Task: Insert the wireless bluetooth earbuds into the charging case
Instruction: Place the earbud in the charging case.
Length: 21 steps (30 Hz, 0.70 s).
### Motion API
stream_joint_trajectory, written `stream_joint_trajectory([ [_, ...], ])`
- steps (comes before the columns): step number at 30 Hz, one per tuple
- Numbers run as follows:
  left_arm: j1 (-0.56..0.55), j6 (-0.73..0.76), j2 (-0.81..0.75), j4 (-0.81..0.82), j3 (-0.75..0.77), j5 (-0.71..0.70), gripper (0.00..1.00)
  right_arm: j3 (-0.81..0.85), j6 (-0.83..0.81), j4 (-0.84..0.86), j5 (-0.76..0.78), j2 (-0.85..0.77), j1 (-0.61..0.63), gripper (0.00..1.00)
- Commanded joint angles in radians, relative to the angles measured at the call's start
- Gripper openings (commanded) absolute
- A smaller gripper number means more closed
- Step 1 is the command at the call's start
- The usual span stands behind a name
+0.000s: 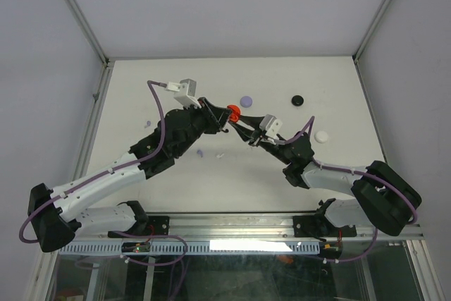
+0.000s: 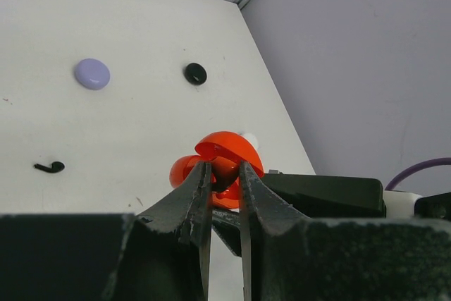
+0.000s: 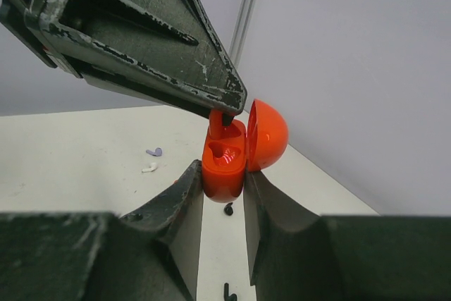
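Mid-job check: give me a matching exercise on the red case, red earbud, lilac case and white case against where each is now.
Things: 1 red case; 2 red earbud; 3 lilac case; 4 white case.
Places: A on the table, nearest its right edge; B open, clamped in the right gripper; C on the table just beyond both grippers; D pinched in the left gripper above the open case.
Pairs: 1-B; 2-D; 3-C; 4-A.

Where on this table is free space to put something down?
Free: the table's far left corner and the near middle, nearer than the loose earbuds. Crowded: the centre, where the left gripper holds a red earbud at the red case in the right gripper; lilac case, black case behind.
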Motion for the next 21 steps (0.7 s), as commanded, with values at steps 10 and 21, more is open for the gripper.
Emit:
stream_joint_trajectory([
  [10,-0.065,0.052,0.031,-0.055,0.077,-0.137,0.12,0.002,-0.016,0.090,0.025,-0.031,0.005,0.00],
  [21,-0.078,0.049,0.056,-0.067,0.094,-0.191,0.24,-0.004,0.012,0.102,0.019,-0.023,0.005,0.00],
])
